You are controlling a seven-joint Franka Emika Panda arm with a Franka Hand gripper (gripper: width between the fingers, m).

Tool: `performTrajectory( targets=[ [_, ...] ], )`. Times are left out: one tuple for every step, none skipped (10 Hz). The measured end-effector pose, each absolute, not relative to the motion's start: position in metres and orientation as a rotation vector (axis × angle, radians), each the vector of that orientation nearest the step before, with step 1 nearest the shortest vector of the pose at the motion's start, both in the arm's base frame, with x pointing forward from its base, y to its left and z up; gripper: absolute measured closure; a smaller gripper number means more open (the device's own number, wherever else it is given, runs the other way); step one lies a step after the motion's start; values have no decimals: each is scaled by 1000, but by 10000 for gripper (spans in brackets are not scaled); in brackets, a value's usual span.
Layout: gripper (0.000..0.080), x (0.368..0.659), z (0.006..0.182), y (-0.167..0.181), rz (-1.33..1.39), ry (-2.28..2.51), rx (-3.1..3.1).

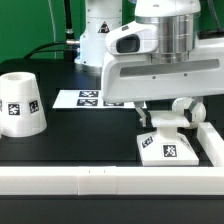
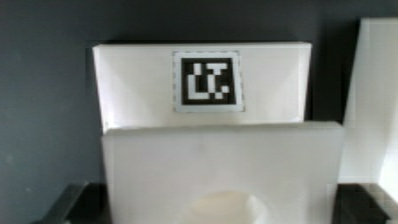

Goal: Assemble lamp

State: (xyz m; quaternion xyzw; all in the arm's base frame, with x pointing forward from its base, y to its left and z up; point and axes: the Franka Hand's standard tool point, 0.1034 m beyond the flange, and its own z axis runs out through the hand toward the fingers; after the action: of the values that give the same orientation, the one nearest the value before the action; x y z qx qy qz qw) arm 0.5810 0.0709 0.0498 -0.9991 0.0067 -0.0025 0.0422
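The white lamp base (image 1: 166, 147) lies by the rail corner on the exterior view's right, with square tags on its sides. In the wrist view the base (image 2: 205, 75) shows one tag, and its raised block with a round socket (image 2: 222, 160) fills the gap between my fingers. My gripper (image 1: 170, 115) is low over the base. Its black fingertips (image 2: 80, 203) sit against both sides of the block, so it is shut on the base. The cup-shaped shade (image 1: 21, 103) stands upright on the exterior view's left. The bulb is just behind the base in the exterior view.
The marker board (image 1: 85, 98) lies flat at the back middle. A long white rail (image 1: 100, 180) runs along the front and turns up the exterior view's right side (image 1: 212, 140). The robot's white body stands behind.
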Motion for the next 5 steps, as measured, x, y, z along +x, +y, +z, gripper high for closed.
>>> performTrajectory(
  targets=[
    [265, 590, 50, 74, -23, 24, -3055],
    [265, 600, 50, 76, -41, 26, -3052],
    [265, 609, 50, 80, -57, 36, -3049],
    [265, 616, 50, 84, -73, 32, -3046],
    [265, 623, 51, 87, -85, 35, -3044]
  ],
)
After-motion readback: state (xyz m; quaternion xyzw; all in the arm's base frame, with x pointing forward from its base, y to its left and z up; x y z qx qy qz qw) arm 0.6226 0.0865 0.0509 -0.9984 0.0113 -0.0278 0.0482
